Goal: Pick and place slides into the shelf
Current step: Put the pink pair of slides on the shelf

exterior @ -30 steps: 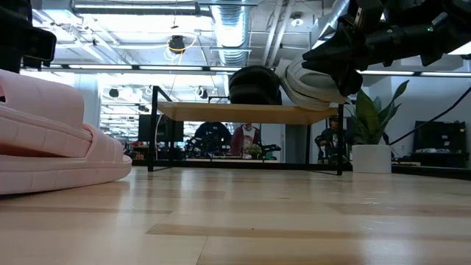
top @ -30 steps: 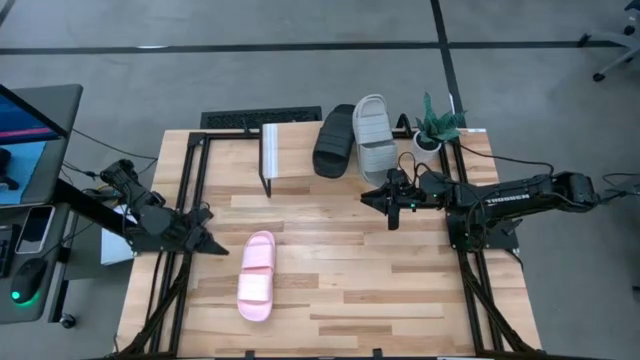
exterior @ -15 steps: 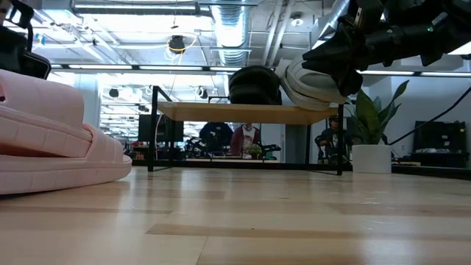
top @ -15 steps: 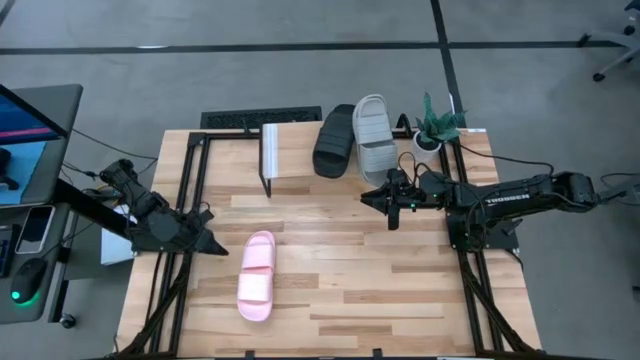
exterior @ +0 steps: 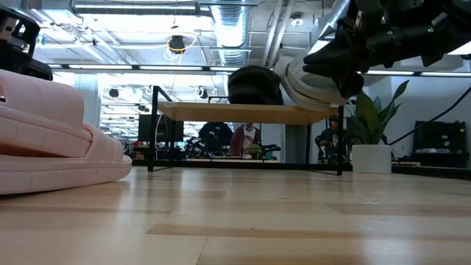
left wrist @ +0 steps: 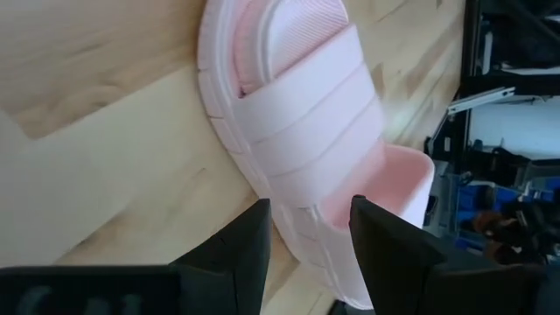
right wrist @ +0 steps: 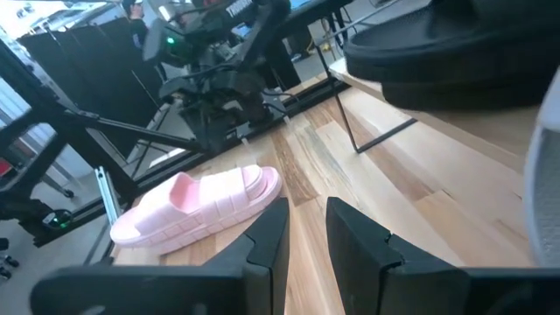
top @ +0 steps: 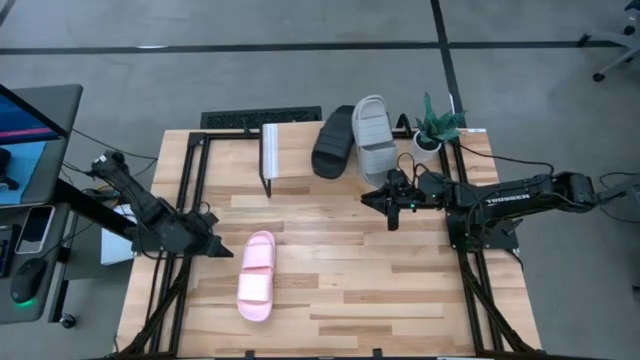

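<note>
The pale pink slide (top: 256, 277) lies sole down on the table's left half, also filling the left wrist view (left wrist: 302, 131) and the left of the low view (exterior: 51, 147). My left gripper (top: 226, 250) is open just left of it, fingers aimed at its side (left wrist: 308, 234). The black slide (top: 335, 140) and the light grey slide (top: 375, 135) lie side by side on the shelf's plank top (top: 290, 150). My right gripper (top: 386, 203) is open and hovers before the shelf's near edge, close to the grey slide's end (exterior: 309, 85).
A small potted plant (top: 436, 128) stands at the shelf's right end. The plank's left part is bare. Black frame rails (top: 190, 190) run along both table sides. Open wooden table lies between the pink slide and the shelf. A monitor and desk stand off the left edge.
My left arm has reached out farther, and its gripper has edged a little toward the pink slide. The slides and my right arm have stayed where they were.
</note>
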You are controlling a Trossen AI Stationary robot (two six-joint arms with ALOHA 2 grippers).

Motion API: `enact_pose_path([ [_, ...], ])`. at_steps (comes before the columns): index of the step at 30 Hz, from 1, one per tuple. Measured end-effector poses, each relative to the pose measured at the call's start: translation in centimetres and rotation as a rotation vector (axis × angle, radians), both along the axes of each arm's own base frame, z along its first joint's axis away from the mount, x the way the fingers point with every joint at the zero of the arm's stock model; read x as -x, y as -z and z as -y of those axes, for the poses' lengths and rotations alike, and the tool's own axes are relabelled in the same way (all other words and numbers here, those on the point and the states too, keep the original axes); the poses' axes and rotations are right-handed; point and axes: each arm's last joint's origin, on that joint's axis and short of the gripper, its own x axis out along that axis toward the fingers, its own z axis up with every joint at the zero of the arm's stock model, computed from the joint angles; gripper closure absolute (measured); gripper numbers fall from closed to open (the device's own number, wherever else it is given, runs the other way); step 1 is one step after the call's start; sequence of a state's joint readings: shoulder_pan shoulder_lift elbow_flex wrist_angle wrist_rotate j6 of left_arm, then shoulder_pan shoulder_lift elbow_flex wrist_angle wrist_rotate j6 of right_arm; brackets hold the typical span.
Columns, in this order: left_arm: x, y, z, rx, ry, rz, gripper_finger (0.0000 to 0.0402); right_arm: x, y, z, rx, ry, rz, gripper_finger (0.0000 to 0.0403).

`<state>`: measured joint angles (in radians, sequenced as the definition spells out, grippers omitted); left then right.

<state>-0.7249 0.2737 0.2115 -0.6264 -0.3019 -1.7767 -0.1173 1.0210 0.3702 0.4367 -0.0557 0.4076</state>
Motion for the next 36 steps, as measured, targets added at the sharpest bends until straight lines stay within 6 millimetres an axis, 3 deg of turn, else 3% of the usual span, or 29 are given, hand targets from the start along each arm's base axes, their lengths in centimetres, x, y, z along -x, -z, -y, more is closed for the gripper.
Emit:
enact_pose_path([
  [14, -1.5, 0.3, 1.3, -0.030, 0.008, -0.018, 0.0255, 0.0, -0.1, -0.3, 0.054, -0.022, 0.015, 0.0334],
  [22, -2.3, 0.1, 2.0, -0.048, 0.019, 0.042, 0.0255, 0.4, -2.3, -1.0, 0.153, -0.059, 0.189, 0.0334],
  [30, -2.7, 0.4, 2.3, -0.064, 0.023, 0.019, 0.0255, 4.1, -6.4, -1.9, 0.305, -0.083, 0.430, 0.0334],
  [36, -3.1, 0.4, 2.7, -0.061, 0.021, 0.039, 0.0255, 7.7, -7.8, -2.2, 0.371, -0.079, 0.496, 0.0334],
])
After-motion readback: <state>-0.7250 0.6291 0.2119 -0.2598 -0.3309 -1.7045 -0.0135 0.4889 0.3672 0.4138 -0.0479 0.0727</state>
